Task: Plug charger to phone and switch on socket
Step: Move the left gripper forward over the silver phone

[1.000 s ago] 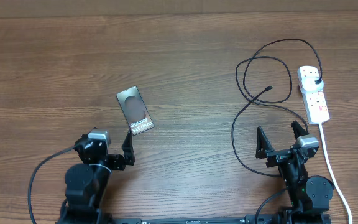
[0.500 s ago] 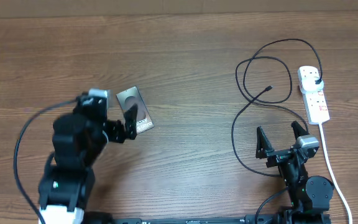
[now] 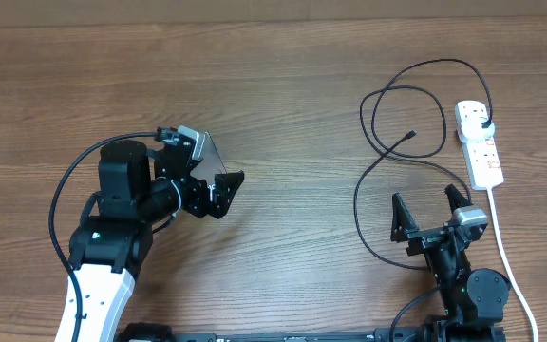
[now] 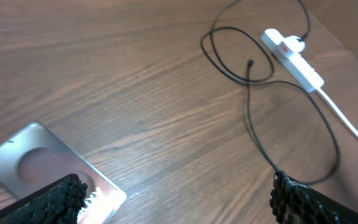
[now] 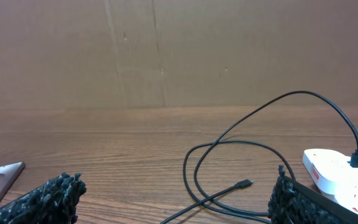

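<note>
The phone [image 3: 209,155] lies left of centre, mostly hidden under my left gripper [image 3: 213,186], which hovers open over its near end. In the left wrist view the phone [image 4: 27,167] shines silvery at the lower left, with the left finger over its corner; the left gripper [image 4: 179,204] is open and empty. The charger [image 3: 378,104] loops at the right, its connector tip [image 3: 411,135] free on the table and its plug [image 3: 483,123] in the socket [image 3: 478,144]. My right gripper [image 3: 424,204] is open and empty, near the cable [image 5: 241,149].
The socket's white cord [image 3: 506,256] runs toward the front edge, right of the right arm. The socket [image 5: 340,171] and connector tip [image 5: 246,183] show in the right wrist view, and the socket [image 4: 294,56] in the left wrist view. A brown wall stands behind the table.
My left arm has lifted from its rest at the front edge and swung forward over the phone. The right arm, cable and socket have not moved.
</note>
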Controlling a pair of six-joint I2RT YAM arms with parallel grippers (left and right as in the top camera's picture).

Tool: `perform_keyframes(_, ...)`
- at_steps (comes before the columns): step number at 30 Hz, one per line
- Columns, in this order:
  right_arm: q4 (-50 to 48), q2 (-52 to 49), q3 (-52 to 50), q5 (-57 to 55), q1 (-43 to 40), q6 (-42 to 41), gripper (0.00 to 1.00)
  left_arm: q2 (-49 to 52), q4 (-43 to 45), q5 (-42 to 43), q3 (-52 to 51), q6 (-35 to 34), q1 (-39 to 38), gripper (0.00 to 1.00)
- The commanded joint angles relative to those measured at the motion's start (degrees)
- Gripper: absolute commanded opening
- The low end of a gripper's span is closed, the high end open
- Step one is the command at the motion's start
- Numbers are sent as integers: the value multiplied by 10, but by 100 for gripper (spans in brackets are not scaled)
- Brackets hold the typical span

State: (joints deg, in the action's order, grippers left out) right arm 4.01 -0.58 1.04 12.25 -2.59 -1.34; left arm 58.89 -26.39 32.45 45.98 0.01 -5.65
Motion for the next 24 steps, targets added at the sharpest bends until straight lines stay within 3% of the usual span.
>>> perform_keyframes(1, -3, 3, -6, 3, 3, -1, 100, 12, -15, 51, 11, 11, -4, 100)
perform_keyframes(12, -3, 3, -6, 3, 3, -1, 100, 18, -28, -37, 11, 7, -26, 100)
perform_keyframes(18, -3, 3, -6, 3, 3, -1, 100, 18, -30, -131, 11, -63, -26, 100)
perform_keyframes(24, -3, 3, -6, 3, 3, -1, 100, 18, -30, -175, 17, -100, -26, 100)
